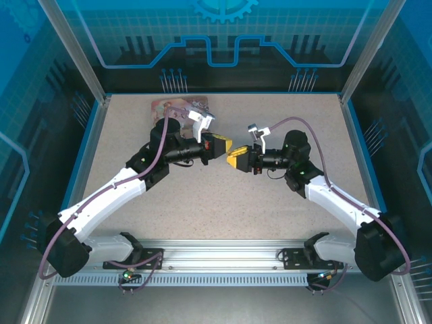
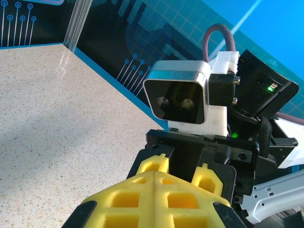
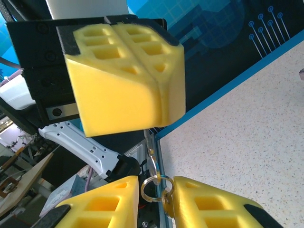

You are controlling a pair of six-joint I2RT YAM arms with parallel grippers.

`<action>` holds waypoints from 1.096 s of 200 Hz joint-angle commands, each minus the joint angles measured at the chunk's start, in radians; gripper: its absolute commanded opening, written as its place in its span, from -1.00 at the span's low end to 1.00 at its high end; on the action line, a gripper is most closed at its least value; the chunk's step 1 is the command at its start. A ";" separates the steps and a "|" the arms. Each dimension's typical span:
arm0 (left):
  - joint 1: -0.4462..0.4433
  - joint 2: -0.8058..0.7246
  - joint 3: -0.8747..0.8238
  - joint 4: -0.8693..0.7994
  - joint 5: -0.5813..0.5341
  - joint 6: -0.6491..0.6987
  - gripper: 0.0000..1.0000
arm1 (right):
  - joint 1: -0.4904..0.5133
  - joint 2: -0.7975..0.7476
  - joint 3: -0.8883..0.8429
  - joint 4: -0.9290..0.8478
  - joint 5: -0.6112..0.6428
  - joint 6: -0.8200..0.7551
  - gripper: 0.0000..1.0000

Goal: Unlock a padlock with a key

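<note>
My left gripper [image 1: 221,145] and right gripper [image 1: 236,159] meet tip to tip above the middle of the table. In the right wrist view the left gripper [image 3: 156,102] has its yellow fingers pressed together, and the thin metal key [image 3: 152,147] hangs out from under their seam. A key ring [image 3: 142,189] on that key, with a second small key [image 3: 167,205], sits between the fingers of my right gripper [image 3: 156,187], which are still partly open. In the left wrist view the left gripper [image 2: 158,173] is shut, facing the right gripper [image 2: 180,170]. The padlock is hidden.
A pink illustrated tin box [image 1: 177,106] lies at the back of the table behind the left arm. Blue walls and metal posts [image 1: 74,50] enclose the speckled tabletop [image 1: 297,108]. The rail [image 1: 223,260] with both arm bases runs along the near edge.
</note>
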 commanded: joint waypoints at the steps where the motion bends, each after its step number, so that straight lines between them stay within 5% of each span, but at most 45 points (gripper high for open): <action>1: 0.007 0.005 -0.016 0.023 0.014 -0.005 -1.00 | -0.010 -0.026 0.005 0.022 0.011 0.008 -0.49; 131: 0.009 -0.001 -0.034 0.043 0.015 -0.017 -1.00 | -0.007 -0.012 0.014 0.009 0.019 0.012 -0.77; 167: 0.009 -0.005 -0.038 0.044 0.017 -0.015 -1.00 | -0.011 -0.013 0.014 -0.001 0.023 0.009 -0.35; 219: 0.011 -0.008 -0.042 0.047 0.016 -0.019 -1.00 | -0.008 0.000 0.024 0.014 0.020 0.017 -0.33</action>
